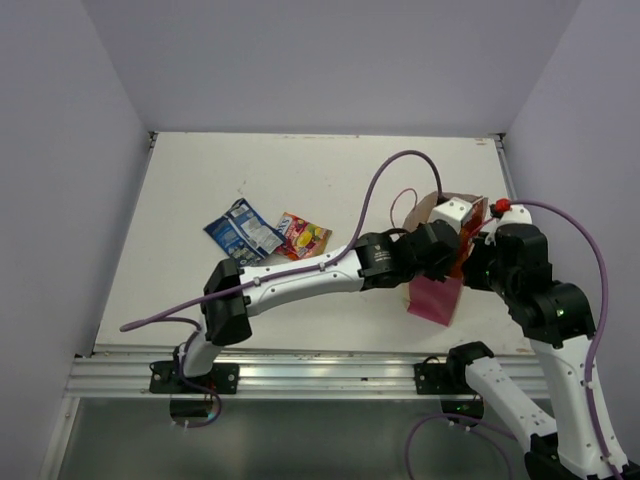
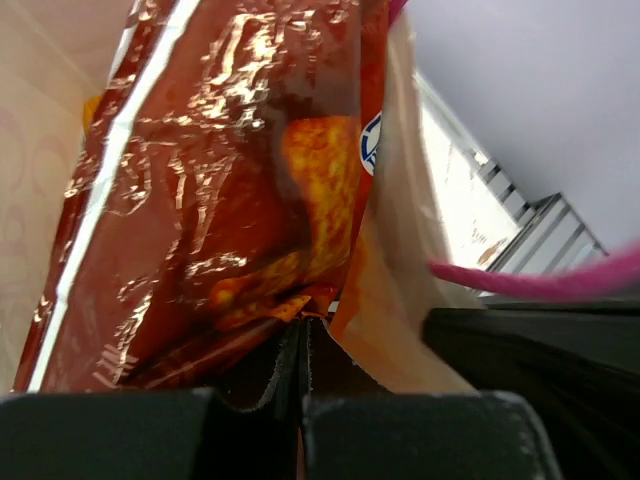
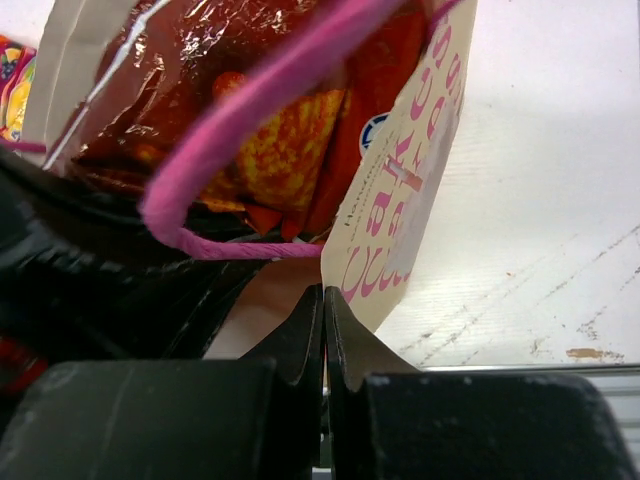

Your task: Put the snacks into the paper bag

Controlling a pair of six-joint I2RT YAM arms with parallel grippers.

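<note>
The left gripper [image 2: 304,335] is clamped on the end of the red packet [image 2: 220,180]. The packet's long axis runs straight away from the fingers, between the walls of the bag [image 3: 400,200]. The right gripper [image 3: 323,300], closed, seems to pinch the bag's rim.
</note>
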